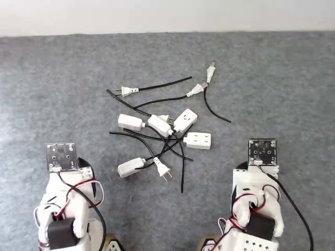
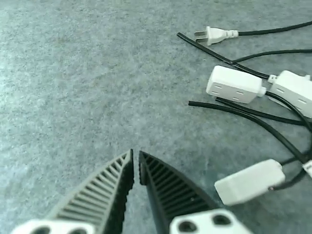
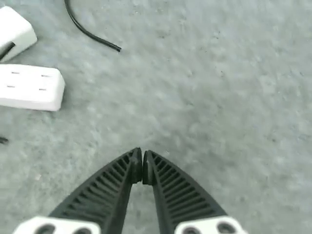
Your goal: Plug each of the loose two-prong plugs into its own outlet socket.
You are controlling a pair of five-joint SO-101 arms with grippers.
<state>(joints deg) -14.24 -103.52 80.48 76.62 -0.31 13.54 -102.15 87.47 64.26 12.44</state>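
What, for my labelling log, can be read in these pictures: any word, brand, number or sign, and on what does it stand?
No text can be read.
outlet sockets: only slots, no print visible.
plugs: plain white, no marks visible.
camera boards on the arms: any markings are too small to read.

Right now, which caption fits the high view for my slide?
Loose plugs, outlet sockets and black cords lie tangled on grey carpet.

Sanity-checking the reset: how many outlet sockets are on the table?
5: left socket, middle socket, upper-right socket, right socket, lower-left socket, all in the cord tangle. None seem hidden.
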